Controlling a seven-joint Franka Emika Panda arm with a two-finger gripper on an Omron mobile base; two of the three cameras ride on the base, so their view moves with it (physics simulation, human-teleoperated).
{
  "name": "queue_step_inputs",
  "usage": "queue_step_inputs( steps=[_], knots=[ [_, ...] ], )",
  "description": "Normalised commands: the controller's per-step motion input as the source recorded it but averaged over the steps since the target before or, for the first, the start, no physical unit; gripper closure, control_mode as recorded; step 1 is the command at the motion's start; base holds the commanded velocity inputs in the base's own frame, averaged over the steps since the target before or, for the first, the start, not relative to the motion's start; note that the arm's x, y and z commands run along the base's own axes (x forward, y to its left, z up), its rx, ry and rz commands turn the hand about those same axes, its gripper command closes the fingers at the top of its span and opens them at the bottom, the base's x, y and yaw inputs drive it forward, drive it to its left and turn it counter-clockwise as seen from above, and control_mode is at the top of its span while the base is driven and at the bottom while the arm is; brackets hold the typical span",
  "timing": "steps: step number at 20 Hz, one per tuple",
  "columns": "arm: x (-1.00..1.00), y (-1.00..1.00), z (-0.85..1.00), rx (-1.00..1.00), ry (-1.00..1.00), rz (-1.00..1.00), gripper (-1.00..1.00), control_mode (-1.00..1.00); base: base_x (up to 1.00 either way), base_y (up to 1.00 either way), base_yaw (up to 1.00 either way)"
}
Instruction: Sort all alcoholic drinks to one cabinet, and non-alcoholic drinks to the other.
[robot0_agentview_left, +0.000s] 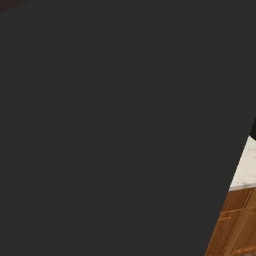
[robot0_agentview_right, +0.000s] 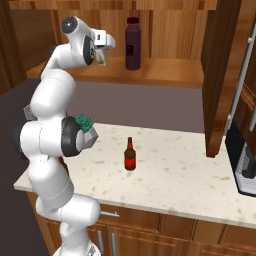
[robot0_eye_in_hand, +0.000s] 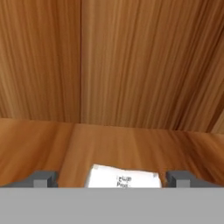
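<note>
My gripper (robot0_eye_in_hand: 111, 178) is open inside the upper wooden cabinet. Its fingertips (robot0_eye_in_hand: 43, 178) stand wide on either side of the white carton (robot0_eye_in_hand: 124, 178), with a gap on each side. The carton stands on the cabinet shelf (robot0_eye_in_hand: 131, 144), away from the back wall. In the right base view the gripper (robot0_agentview_right: 103, 56) is at the left end of the shelf (robot0_agentview_right: 165, 70). The dark purple bottle (robot0_agentview_right: 132, 44) stands upright on that shelf, just to its right. One brown beer bottle (robot0_agentview_right: 130, 155) stands upright on the speckled counter (robot0_agentview_right: 170, 170) below.
An open cabinet door (robot0_agentview_right: 220, 75) hangs over the counter at the right, with a dark appliance (robot0_agentview_right: 242, 160) beyond it. A green plant (robot0_agentview_right: 82, 121) shows behind the arm. A flat dark panel (robot0_agentview_left: 115, 125) covers most of the left base view.
</note>
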Motion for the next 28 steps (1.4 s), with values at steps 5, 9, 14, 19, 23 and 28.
queue_step_inputs(
  steps=[5,9,14,19,23,28],
  knots=[
    [0.23,-0.07,-0.03,0.0,0.0,-0.01,-1.0,-1.0,0.0,0.0,0.0],
    [0.22,-0.04,0.0,0.0,-0.01,-0.01,-1.0,-1.0,0.0,0.0,0.0],
    [0.2,0.0,0.0,0.0,-0.01,-0.01,-1.0,-1.0,0.0,0.0,0.0],
    [0.15,0.0,-0.01,0.0,-0.02,-0.01,-1.0,-1.0,0.0,0.0,0.0],
    [0.06,0.0,0.0,0.0,-0.02,-0.01,-1.0,-1.0,0.0,0.0,0.0],
    [-0.02,-0.01,0.0,0.0,-0.03,-0.01,-1.0,-1.0,0.0,0.0,0.0]
  ],
)
